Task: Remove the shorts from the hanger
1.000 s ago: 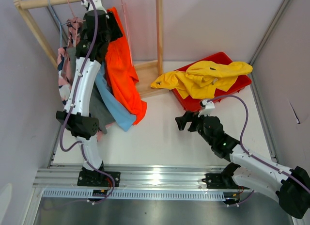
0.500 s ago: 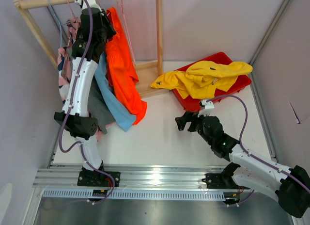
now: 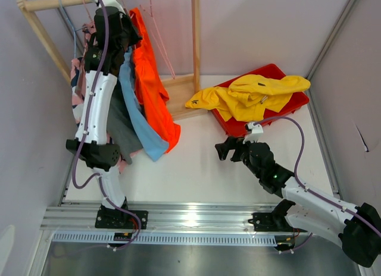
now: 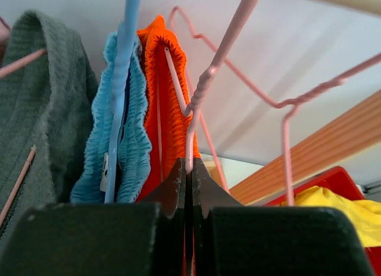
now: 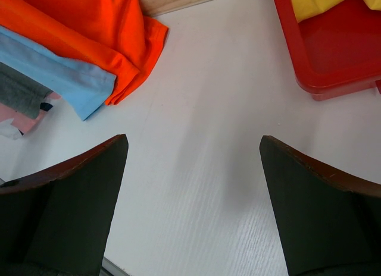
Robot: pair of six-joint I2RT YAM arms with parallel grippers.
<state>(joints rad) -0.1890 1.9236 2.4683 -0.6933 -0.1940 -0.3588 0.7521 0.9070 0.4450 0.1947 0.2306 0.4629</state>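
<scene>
While our L gripper [image 4: 189,169] pinches the pink hanger [image 4: 203,87] beside orange shorts [image 4: 149,109], our R gripper's [image 5: 193,142] fingers stand spread.

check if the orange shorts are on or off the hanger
On. The orange shorts hang with their waistband over a pink hanger wire, under the wooden rack.
</scene>
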